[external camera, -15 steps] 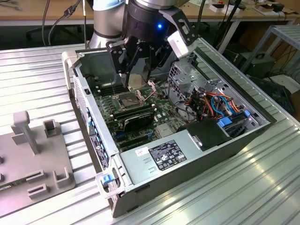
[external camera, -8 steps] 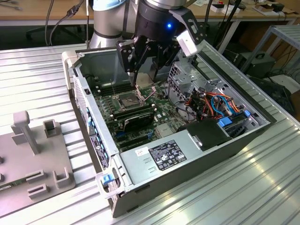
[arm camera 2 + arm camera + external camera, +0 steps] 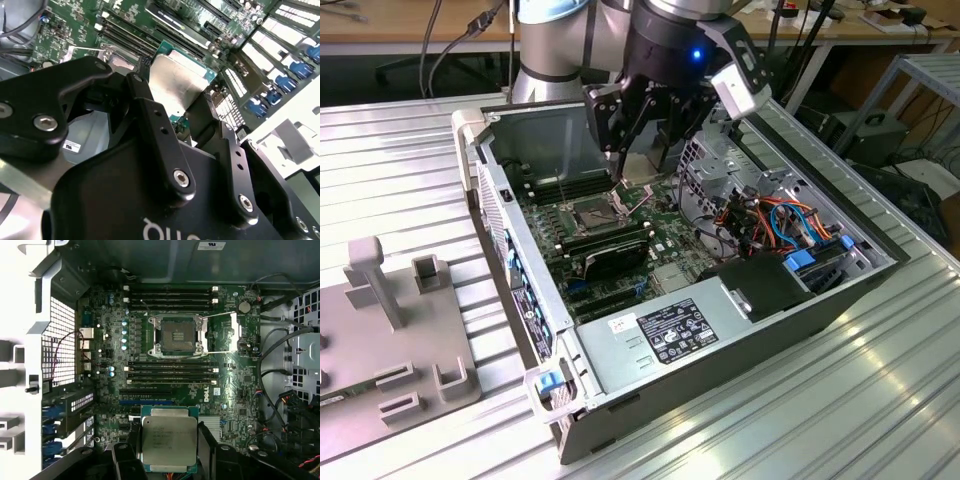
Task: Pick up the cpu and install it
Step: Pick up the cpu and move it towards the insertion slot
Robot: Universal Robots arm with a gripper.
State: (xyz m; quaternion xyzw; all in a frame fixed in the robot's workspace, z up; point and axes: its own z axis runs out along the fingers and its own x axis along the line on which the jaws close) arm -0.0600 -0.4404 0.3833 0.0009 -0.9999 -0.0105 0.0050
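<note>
The cpu (image 3: 169, 437), a square chip with a silver lid on a green board, is held flat between the black fingers of my gripper (image 3: 167, 452), which is shut on its two opposite edges. In the exterior view the gripper (image 3: 642, 165) hangs over the open computer case, well above the motherboard (image 3: 665, 245). The empty cpu socket (image 3: 178, 334) lies uncovered on the board, its metal frame swung open beside it; in the exterior view this socket (image 3: 588, 212) is just off the gripper toward the left. The second wrist view shows the cpu (image 3: 177, 82) between the fingers (image 3: 150, 120).
Memory slots (image 3: 172, 296) run on both sides of the socket. A grey power supply (image 3: 670, 330) fills the case's near end, and coloured cables (image 3: 770, 215) with a drive cage sit at the exterior view's right. A grey fixture (image 3: 400, 330) stands outside the case.
</note>
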